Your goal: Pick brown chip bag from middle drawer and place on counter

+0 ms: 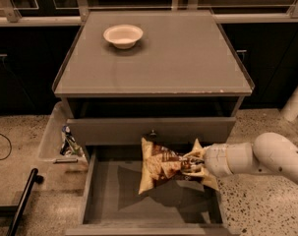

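Note:
The brown chip bag (161,167) hangs tilted above the open middle drawer (109,191), its shadow on the drawer's grey bottom. My gripper (193,163) reaches in from the right on a white arm and is shut on the bag's right end, holding it lifted off the drawer floor. The counter (188,53) is the grey cabinet top above, well higher than the bag.
A white bowl (123,35) sits at the counter's back left. A closed drawer front with a small knob (151,132) is just behind the bag. A clear bin with items (60,137) stands left of the cabinet. A black bar (21,200) lies at lower left.

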### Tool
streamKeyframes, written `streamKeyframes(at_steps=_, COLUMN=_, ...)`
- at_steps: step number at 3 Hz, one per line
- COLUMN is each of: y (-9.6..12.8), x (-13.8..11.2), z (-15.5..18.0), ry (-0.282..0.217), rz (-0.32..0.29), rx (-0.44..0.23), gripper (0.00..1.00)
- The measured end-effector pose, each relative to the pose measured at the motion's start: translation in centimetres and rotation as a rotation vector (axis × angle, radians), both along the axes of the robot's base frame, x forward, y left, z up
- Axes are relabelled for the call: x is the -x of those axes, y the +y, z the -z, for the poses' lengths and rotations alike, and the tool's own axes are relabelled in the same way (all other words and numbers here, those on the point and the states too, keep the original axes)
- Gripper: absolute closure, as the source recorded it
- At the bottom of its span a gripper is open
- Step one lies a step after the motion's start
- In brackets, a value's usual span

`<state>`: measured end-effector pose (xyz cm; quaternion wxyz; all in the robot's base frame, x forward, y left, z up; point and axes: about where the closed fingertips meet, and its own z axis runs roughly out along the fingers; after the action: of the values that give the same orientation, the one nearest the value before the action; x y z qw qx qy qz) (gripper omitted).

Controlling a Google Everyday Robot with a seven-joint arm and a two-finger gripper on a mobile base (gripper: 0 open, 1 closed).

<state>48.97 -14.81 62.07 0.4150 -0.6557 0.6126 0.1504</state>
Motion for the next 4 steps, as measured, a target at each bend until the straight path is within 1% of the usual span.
streamKeyframes(at_steps=1, y=0.0, x=0.4, z=0.0, ry=0.003, rz=-0.002, rx=0.006, gripper=1.00)
streamKeyframes(at_steps=2, y=1.0, x=2.9, z=-3.3, ry=-0.051, rz=-0.028, rx=0.043, gripper=1.00)
streamKeyframes(at_steps=3, y=3.2, x=4.8, z=-10.5, ry=-0.164, rz=-0.069, rx=0.139, gripper=1.00)
streamKeyframes(at_steps=4, y=4.5, x=4.7, z=-19.8, ry=-0.247, rz=-0.090, rx=0.213, gripper=1.00)
